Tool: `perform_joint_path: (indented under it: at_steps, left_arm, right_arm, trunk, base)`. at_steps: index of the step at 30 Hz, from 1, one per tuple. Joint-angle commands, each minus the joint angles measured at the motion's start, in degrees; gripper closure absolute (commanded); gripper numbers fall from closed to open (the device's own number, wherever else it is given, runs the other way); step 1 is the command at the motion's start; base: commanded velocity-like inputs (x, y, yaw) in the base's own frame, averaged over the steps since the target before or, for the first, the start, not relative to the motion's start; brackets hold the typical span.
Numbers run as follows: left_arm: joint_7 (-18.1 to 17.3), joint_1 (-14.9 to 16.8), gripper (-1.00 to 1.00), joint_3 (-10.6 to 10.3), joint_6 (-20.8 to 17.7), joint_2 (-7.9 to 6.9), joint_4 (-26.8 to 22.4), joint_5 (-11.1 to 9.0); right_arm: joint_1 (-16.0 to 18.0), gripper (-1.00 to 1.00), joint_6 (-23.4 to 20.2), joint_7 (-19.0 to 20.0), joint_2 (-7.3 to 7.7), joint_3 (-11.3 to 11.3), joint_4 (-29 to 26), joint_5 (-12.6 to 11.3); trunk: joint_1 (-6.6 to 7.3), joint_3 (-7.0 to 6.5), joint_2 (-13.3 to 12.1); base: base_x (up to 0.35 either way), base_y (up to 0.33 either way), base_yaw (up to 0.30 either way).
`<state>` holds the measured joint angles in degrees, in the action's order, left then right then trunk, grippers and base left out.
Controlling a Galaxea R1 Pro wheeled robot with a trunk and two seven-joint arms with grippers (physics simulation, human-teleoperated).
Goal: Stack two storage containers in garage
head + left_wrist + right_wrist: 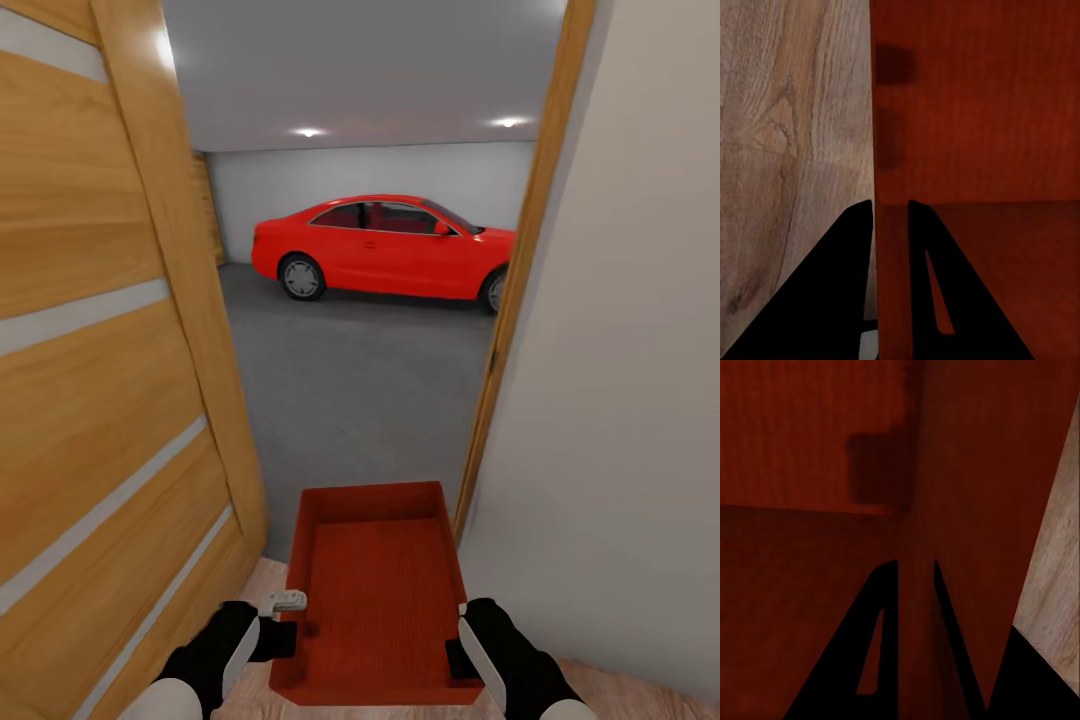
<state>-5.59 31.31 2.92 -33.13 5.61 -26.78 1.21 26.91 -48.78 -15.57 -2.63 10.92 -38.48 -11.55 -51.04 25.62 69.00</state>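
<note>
Both grippers gripped one bin [378,590] by its long side walls: the left gripper [283,625] pinched the left wall and the right gripper [462,640] the right wall, each with one finger inside and one outside. The left wrist view showed that gripper [891,217] narrowed on the thin red wall, and the right wrist view showed the same for the other gripper [916,574]. The bin [975,112] hung level between the arms, just ahead of the robot, its long axis pointing forward through the doorway, with the wood floor [795,112] beneath it. Neither arm was nearer; they shared the load evenly. To the left stood an open wooden door [100,350], to the right a pale wall [620,350] with the wooden door frame [505,330] close beside the bin's far right corner. Beyond lay the grey garage floor [350,390], then a red car [385,248] against the back wall. Driving straight on looked right, though the frame left little room on the right.
</note>
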Motion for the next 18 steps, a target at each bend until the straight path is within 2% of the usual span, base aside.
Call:
perform_joint_path:
  at_steps: [1,6,18]
  left_arm:
    - [-0.2,-0.02,1.0,0.07,-0.36,0.1,-0.05,-0.95]
    - [-0.17,-0.02,1.0,0.08,-0.36,0.1,-0.06,-0.89]
    - [-0.16,-0.02,1.0,0.07,-0.36,0.1,-0.05,-0.86]
  right_arm:
    - [0.06,1.0,0.48,-0.25,-0.8,0.07,-0.12,-3.74]
    - [0.07,1.0,0.48,-0.25,-0.8,0.07,-0.11,-3.74]
    - [0.07,1.0,0.49,-0.25,-0.8,0.07,-0.11,-3.74]
  trunk:
    - [0.0,0.06,0.04]
    - [0.0,0.06,0.04]
    - [0.0,-0.22,0.04]
  base:
    - [0.0,0.312,0.0]
    - [0.0,0.282,-0.042]
    - [0.0,0.027,-0.25]
